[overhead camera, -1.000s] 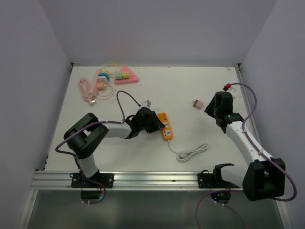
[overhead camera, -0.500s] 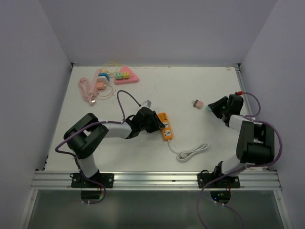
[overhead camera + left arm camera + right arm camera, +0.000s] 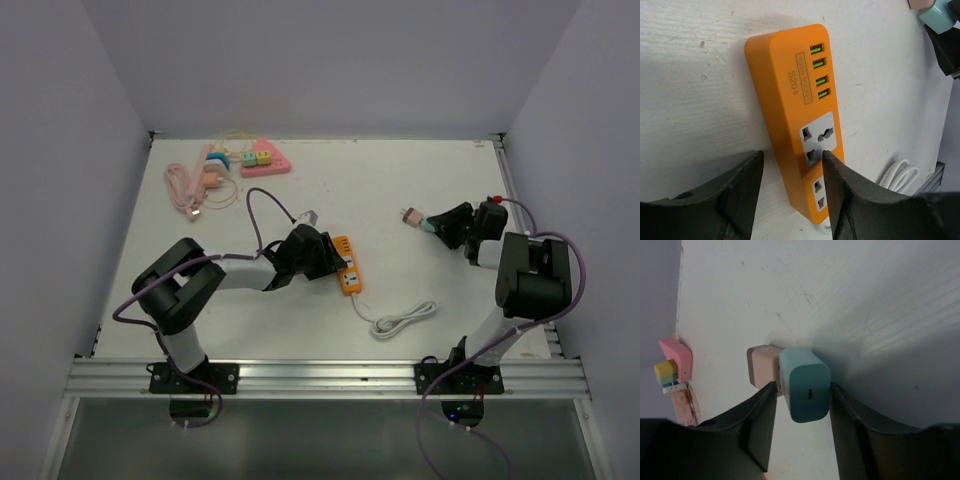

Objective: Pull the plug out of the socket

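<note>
Since the earlier frame, the right arm has been folded back and its right gripper (image 3: 802, 386) carried leftward, nearer the orange power strip (image 3: 346, 264), while the left gripper (image 3: 792, 170) has stayed at that strip with its fingers spread wider. In the left wrist view the fingers stand partly apart and grip nothing: one rests on the table (image 3: 330, 190) just left of the strip, and the other covers the strip's near right edge, but the strip's near end and the start of the cable show between them. The strip's sockets that can be seen are unoccupied. The teal plug (image 3: 427, 226) lies well to the right of the strip, closely flanked by the right gripper's fingers; whether it is clamped cannot be made out, and its prongs are hidden. A pink adapter (image 3: 411, 217) touches the plug on the side facing the strip. A white cable (image 3: 405, 320) is bundled near the strip's near end. Far beyond the strip, a pink triangular holder (image 3: 262, 158) carries small coloured blocks, at the left of the right wrist view.
</note>
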`<action>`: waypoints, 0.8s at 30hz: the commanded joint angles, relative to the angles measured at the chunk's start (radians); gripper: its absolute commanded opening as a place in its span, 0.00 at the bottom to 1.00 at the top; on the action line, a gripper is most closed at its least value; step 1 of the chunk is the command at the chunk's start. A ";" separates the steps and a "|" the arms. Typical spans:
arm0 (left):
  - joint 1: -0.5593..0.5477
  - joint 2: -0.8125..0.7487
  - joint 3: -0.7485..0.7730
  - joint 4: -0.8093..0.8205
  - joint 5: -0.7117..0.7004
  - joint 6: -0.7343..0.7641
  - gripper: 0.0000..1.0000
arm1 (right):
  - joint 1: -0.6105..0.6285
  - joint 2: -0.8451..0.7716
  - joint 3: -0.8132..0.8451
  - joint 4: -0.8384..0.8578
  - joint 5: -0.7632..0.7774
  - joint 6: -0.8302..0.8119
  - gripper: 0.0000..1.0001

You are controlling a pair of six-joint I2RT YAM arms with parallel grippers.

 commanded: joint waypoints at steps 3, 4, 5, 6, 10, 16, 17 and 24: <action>-0.013 -0.008 -0.033 -0.213 -0.037 0.071 0.60 | -0.021 -0.038 -0.024 -0.095 0.045 -0.042 0.65; -0.013 -0.013 -0.033 -0.216 -0.040 0.074 0.61 | -0.021 -0.051 -0.018 -0.124 0.055 -0.054 0.69; -0.012 -0.019 -0.033 -0.218 -0.040 0.074 0.63 | -0.021 -0.063 -0.007 -0.150 0.068 -0.068 0.73; -0.013 -0.022 -0.030 -0.222 -0.042 0.076 0.64 | -0.023 -0.087 -0.001 -0.198 0.087 -0.080 0.78; -0.013 -0.042 -0.015 -0.242 -0.039 0.082 0.69 | -0.023 -0.175 0.034 -0.336 0.154 -0.157 0.87; -0.012 -0.135 0.027 -0.333 -0.091 0.115 0.85 | 0.017 -0.389 0.083 -0.633 0.292 -0.226 0.91; -0.013 -0.164 0.034 -0.348 -0.109 0.128 0.88 | 0.060 -0.420 0.091 -0.679 0.326 -0.232 0.93; 0.016 -0.263 0.099 -0.483 -0.218 0.200 0.95 | 0.305 -0.707 0.048 -1.070 0.630 -0.142 0.99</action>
